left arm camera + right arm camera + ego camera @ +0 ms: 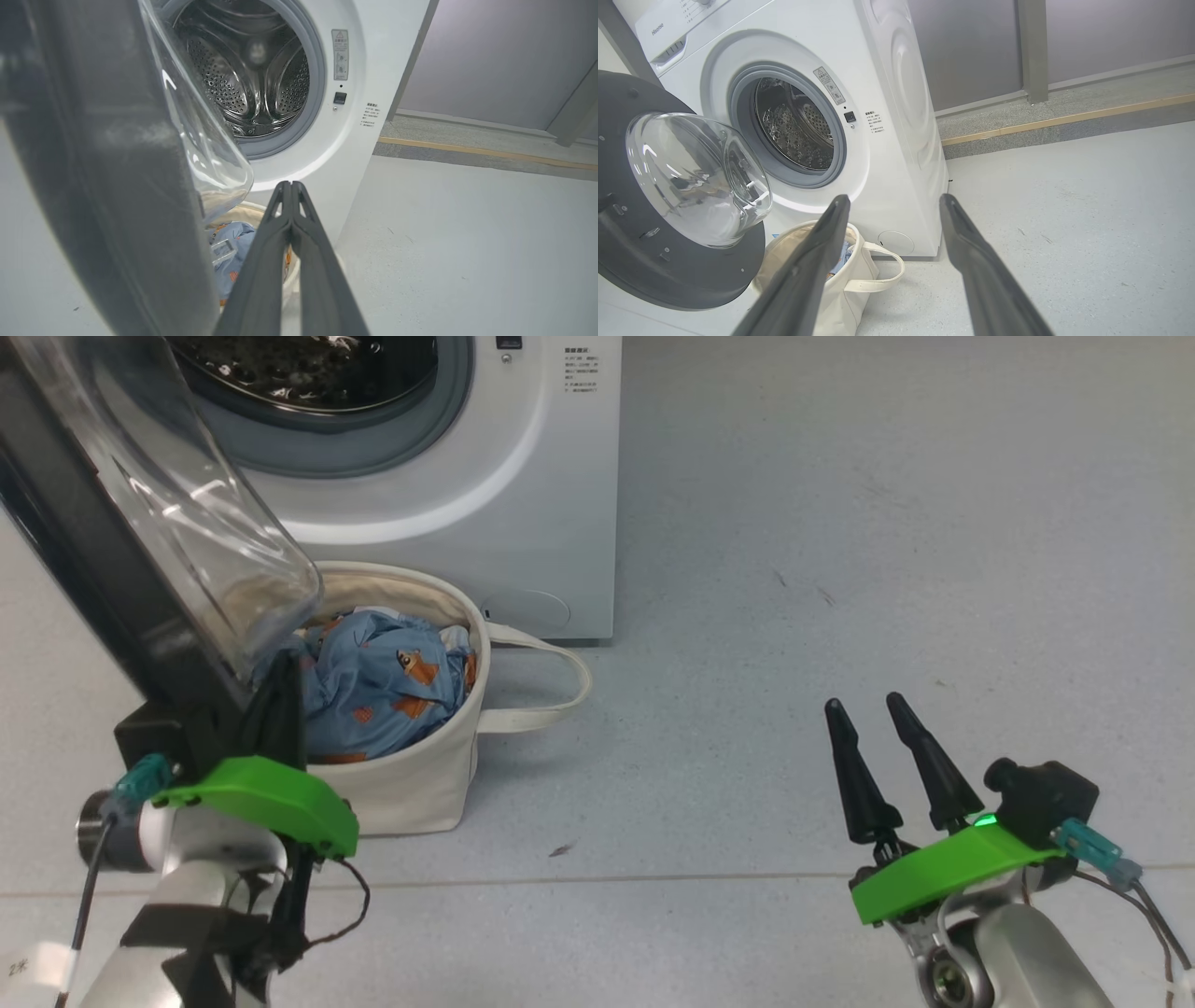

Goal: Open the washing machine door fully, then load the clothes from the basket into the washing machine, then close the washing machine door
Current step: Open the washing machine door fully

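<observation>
The white washing machine (523, 504) stands at the top left with its steel drum (252, 70) exposed. The washing machine door (84, 551) is swung out towards me, its clear glass bowl (187, 513) hanging over the cream basket (411, 793). Light blue clothes (373, 681) with orange animals fill the basket. My left gripper (283, 672) is shut with nothing in it, close beside the inner side of the door's black rim (117, 186), above the basket; its closed tips (290, 185) point at the machine's front. My right gripper (864, 705) stands open and holds nothing over the floor, far to the right of the basket.
Grey floor (840, 569) spreads to the right of the machine. One of the basket's loop handles (560, 691) sticks out to the right. Behind the machine runs a raised kerb with a yellow strip (1064, 121) below a grey wall.
</observation>
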`<state>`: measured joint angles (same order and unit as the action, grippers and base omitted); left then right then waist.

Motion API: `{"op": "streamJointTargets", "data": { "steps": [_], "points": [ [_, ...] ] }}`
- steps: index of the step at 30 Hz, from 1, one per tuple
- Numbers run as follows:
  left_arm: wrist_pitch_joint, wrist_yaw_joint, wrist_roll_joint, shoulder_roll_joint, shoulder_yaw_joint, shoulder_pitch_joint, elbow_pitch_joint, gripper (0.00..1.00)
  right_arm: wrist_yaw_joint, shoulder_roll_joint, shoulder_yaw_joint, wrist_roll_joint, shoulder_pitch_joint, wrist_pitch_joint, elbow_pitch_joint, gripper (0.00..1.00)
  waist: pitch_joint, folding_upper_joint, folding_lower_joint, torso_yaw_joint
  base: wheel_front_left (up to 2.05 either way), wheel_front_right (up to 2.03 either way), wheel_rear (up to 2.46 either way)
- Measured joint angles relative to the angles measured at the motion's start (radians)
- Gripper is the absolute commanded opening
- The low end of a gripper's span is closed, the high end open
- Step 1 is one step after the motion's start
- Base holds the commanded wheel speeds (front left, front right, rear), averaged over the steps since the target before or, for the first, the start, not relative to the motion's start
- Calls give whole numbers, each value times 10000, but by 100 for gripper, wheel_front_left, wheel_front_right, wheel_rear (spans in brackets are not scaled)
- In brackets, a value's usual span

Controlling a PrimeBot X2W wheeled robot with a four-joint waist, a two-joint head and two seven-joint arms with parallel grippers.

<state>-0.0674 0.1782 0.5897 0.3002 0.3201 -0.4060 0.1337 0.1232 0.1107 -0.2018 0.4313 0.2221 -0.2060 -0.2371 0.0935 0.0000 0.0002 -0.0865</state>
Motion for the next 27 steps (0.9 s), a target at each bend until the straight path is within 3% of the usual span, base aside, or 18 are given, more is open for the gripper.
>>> {"op": "streamJointTargets", "data": {
  "steps": [9, 14, 23, 27],
  "points": [
    [658, 341, 107, -420, -372, -495, 1467, 0, 0, -31, -224, 0, 221, -100, -130, 100, 6, 0, -2, 261, 0, 0, 0],
    [1041, 322, 265, -665, -499, -675, 1933, 0, 0, -33, -439, 0, 244, -115, -121, 100, 8, 0, -2, 504, 0, 0, 0],
    [1404, 313, 385, -637, -882, -714, 2387, 0, 0, -35, -617, -180, 423, -125, 109, 100, 93, 0, -2, 1196, 0, 0, 0],
    [1442, 102, 663, -566, -1005, -795, 2564, 0, 0, -35, -696, -268, 427, -109, 265, 100, 181, 0, -1, 1620, 0, 0, 0]
  ]
}}
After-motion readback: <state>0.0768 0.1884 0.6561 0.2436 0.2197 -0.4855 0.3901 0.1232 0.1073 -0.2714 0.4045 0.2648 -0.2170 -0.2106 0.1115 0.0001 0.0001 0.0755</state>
